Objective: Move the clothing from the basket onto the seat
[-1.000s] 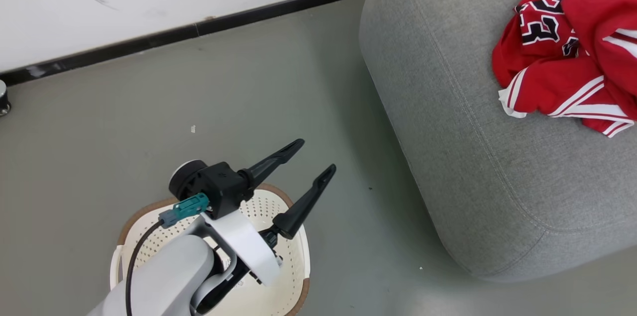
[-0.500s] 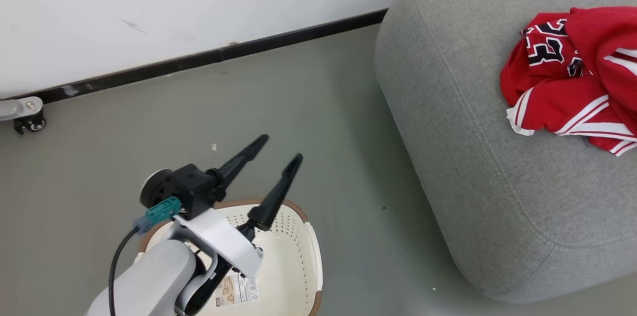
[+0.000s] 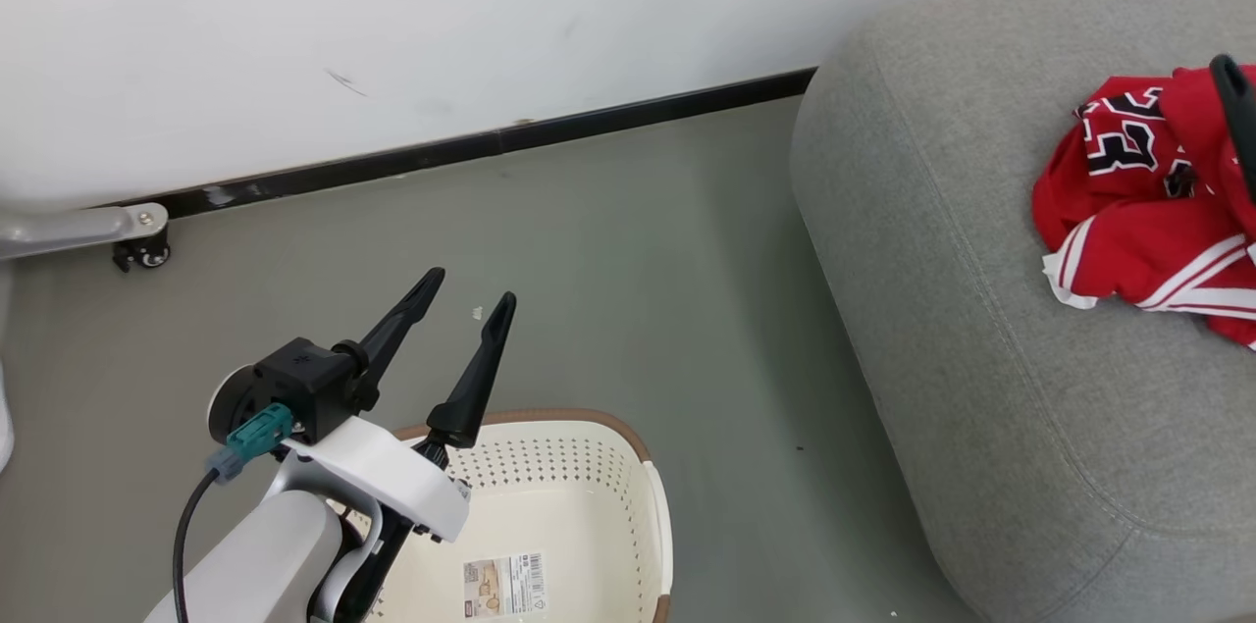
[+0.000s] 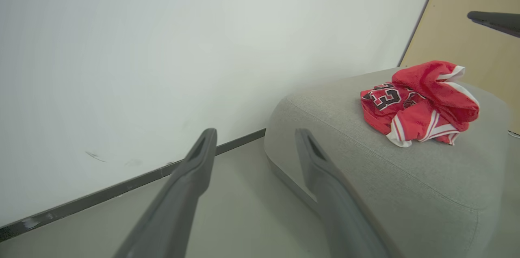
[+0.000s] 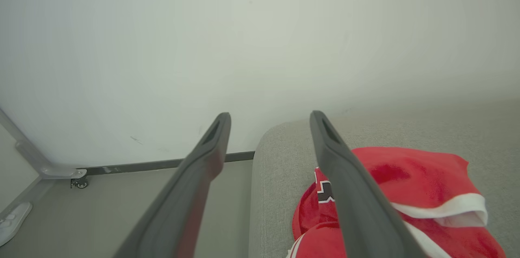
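Now clothing (image 3: pixel 1138 201) lies on the seat (image 3: pixel 981 329), label (image 3: pixel 503 586) in basket (image 3: pixel 549 466); left gripper (image 3: pixel 469 287) and right gripper (image 5: pixel 270 115) jaws gape.

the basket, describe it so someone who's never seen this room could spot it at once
From the big grey seat on the right of the head view, look left across the floor to the bottom edge, below the left gripper. The basket stands there: cream plastic walls dotted with small holes, a brown rim band, a paper label inside.
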Robot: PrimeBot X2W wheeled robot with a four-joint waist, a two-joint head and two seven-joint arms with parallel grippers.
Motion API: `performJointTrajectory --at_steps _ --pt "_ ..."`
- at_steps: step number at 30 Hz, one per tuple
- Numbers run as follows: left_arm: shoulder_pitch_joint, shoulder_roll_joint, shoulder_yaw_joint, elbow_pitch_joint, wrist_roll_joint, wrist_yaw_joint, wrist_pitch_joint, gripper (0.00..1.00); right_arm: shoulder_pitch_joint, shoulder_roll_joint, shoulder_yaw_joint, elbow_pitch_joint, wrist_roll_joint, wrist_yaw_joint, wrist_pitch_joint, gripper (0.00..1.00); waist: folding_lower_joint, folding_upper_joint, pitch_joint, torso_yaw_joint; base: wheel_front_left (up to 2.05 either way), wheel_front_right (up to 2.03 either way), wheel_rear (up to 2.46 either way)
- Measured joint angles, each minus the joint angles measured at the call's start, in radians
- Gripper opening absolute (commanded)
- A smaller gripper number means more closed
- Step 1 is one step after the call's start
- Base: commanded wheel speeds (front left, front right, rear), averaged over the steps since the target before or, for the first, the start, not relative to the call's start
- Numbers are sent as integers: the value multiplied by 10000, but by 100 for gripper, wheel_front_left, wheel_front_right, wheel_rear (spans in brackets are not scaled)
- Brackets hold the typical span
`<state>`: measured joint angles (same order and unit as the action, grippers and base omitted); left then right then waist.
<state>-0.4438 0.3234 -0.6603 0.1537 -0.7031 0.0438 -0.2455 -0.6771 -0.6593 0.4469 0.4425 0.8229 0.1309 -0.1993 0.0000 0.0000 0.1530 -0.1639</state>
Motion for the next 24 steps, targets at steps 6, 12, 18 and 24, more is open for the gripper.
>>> performJointTrajectory --at_steps 6,12,18,24 --pt "323 8 408 67 -8 257 -25 100 469 27 6 -56 -36 0 -209 100 0 0 -239 314 0 0 0" --pt "722 -2 819 171 -54 512 -27 100 970 92 -42 -242 -462 0 -414 100 0 0 -482 624 0 0 0" --pt "1137 -35 1325 163 -84 696 -27 100 1480 399 -247 -529 -798 0 -483 100 0 0 -717 927 0 0 0" --pt "1557 -94 1795 155 -67 859 -31 100 2131 763 -556 -853 -1074 0 -485 100 0 0 -923 1214 0 0 0"
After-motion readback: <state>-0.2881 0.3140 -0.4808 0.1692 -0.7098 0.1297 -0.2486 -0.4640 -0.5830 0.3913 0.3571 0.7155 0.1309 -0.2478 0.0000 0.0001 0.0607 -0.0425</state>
